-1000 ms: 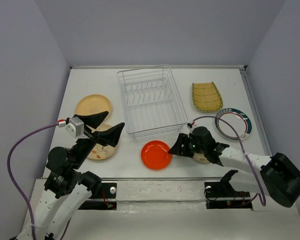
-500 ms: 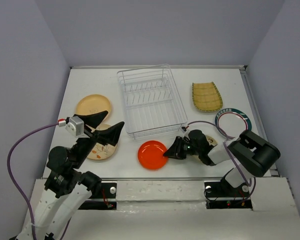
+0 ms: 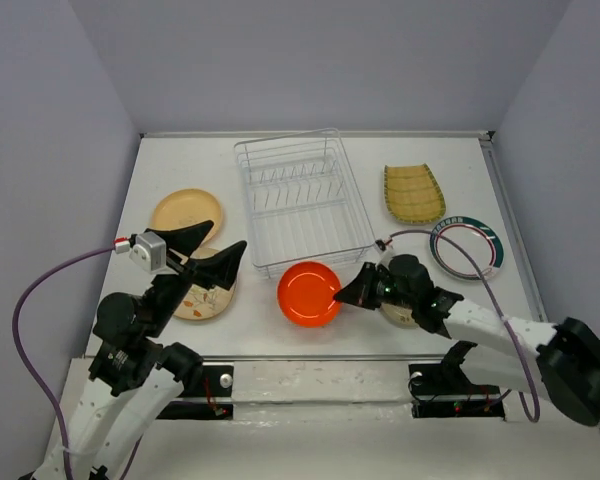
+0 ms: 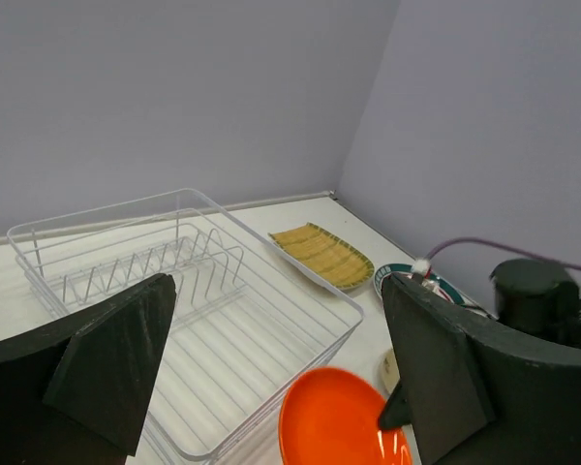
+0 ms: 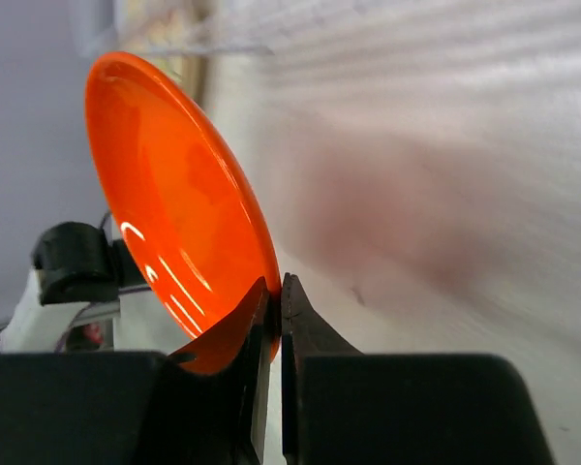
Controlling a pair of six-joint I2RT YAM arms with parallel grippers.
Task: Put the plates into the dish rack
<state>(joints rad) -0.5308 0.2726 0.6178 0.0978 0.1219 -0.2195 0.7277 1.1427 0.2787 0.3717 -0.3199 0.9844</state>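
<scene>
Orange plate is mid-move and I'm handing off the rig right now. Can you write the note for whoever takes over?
Tools: the right tool is shut on the rim of the orange plate, held tilted just in front of the dish rack. The left tool is open and empty, above a cream patterned plate.
Elsewhere: tan-yellow plate far left; ribbed yellow-green plate and green-ringed plate right of the rack; second cream plate partly hidden under the right arm.
Done: nothing racked.
Left: all six plates.
</scene>
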